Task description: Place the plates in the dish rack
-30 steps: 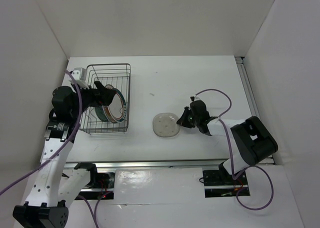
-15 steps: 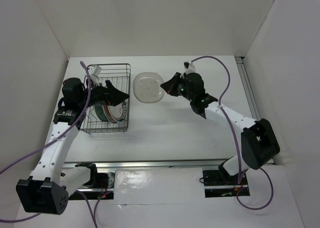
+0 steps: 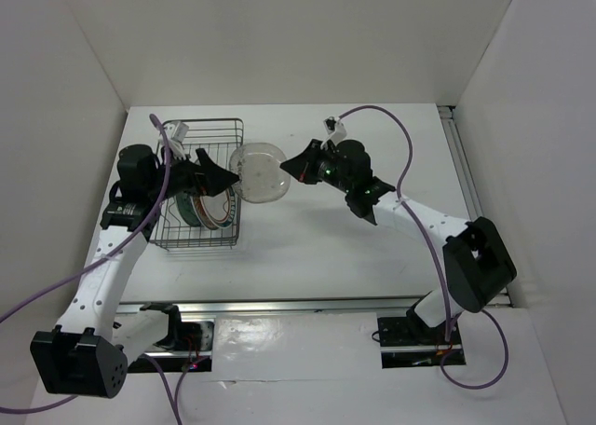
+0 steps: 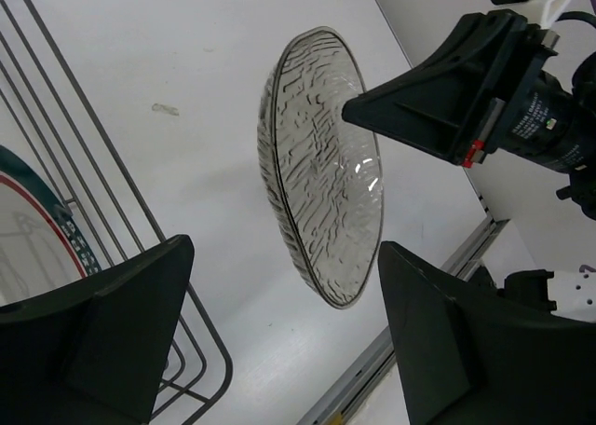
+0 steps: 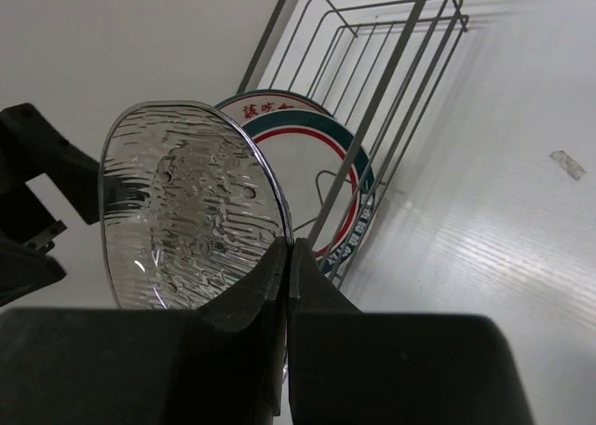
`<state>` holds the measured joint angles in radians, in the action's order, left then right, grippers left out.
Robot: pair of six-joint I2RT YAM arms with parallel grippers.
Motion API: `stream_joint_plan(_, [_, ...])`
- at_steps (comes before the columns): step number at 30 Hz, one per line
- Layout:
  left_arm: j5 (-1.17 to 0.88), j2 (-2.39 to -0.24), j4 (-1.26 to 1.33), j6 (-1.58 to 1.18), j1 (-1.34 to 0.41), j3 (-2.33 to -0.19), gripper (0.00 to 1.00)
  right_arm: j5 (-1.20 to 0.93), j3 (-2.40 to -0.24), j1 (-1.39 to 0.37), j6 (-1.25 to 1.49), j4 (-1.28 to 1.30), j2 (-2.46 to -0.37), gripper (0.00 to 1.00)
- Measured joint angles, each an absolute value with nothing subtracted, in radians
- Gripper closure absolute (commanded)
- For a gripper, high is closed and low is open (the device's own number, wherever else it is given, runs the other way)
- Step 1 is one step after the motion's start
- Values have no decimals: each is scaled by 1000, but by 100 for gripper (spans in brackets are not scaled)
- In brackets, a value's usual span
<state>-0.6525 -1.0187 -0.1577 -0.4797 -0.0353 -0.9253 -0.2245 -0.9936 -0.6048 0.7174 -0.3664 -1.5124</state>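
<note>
The right gripper is clenched on the rim of the translucent ribbed plate. It holds the plate roughly flat in the air just right of the dish rack, about level with the rack's middle. The left gripper stands wide and released over the rack's right wall. In its wrist view the plate hangs between its two fingers without touching either. This reads as a handover, with the left arm set to take the plate and stand it in the rack. To do that well, the left fingers should close across the rim on the side opposite the right gripper's pinch. They should sit well onto the rim and not on its very lip, since the glassy surface looks slippery. The right gripper should let go only once that grip is firm. The plate then wants to be turned upright and lowered between free tines toward the far end. Plates with red and teal rim bands already stand in the near half of the rack, so those slots are taken. The right wall's wires also lie between the held plate and the tines. The right arm's purple cable loops over the white table, away from the rack, and a small mark lies well clear.
</note>
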Motion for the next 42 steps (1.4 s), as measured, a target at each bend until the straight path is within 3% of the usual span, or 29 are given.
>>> stream_joint_plan(1, [-646,-1019,-160,-479,-35,-925,8,-228,-990,-607,718,-368,-1506,100])
stream_joint_plan(4, [-630,-1019,-167,-484,-35,-925,29,-239,-987,-614,722,-379,-1496,100])
stream_joint_plan(5, [-626,-1019,-168,-485,-35,-925,49,-245,-987,-618,723,-384,-1494,100])
stream_joint_plan(7, [-623,-1019,-171,-492,-35,-926,66,-254,-987,-624,725,-399,-1494,100])
stream_joint_plan(12, [-635,-1038,-175,-497,-35,-930,71,-259,-978,-632,729,-424,-1494,100])
stream_joint_plan(14, [-637,-1044,-184,-494,-35,-934,95,-257,-972,-632,733,-429,-1494,100])
stream_joint_plan(15, [-630,-1045,-186,-495,-33,-935,100,-259,-970,-632,738,-440,-1494,100])
stream_joint_plan(16, [-626,-1047,-187,-499,-30,-935,100,-260,-970,-634,738,-451,-1494,98])
stream_joint_plan(17, [-624,-1047,-188,-501,-28,-935,100,-260,-968,-635,737,-461,-1494,88])
stream_joint_plan(20, [-607,-1042,-188,-500,-27,-937,100,-272,-950,-637,744,-501,-1494,81])
stream_joint_plan(22, [-582,-1029,-192,-495,-27,-937,100,-293,-943,-640,755,-522,-1494,56])
stream_joint_plan(24, [-560,-1003,-194,-489,-29,-937,100,-318,-942,-649,761,-542,-1494,22])
stream_joint_plan(25, [-549,-983,-194,-478,-30,-937,100,-326,-942,-653,769,-546,-1494,21])
stream_joint_plan(26, [-526,-960,-194,-472,-30,-937,100,-333,-942,-656,766,-549,-1493,9])
stream_joint_plan(28, [-488,-906,-193,-461,-31,-937,100,-339,-942,-660,766,-546,-1489,1])
stream_joint_plan(34, [-227,-769,-261,-414,-39,-963,100,-332,-941,-662,738,-517,-1460,1])
stream_joint_plan(42, [468,-720,-376,-315,-39,-1134,100,-336,-907,-579,705,-473,-1367,1])
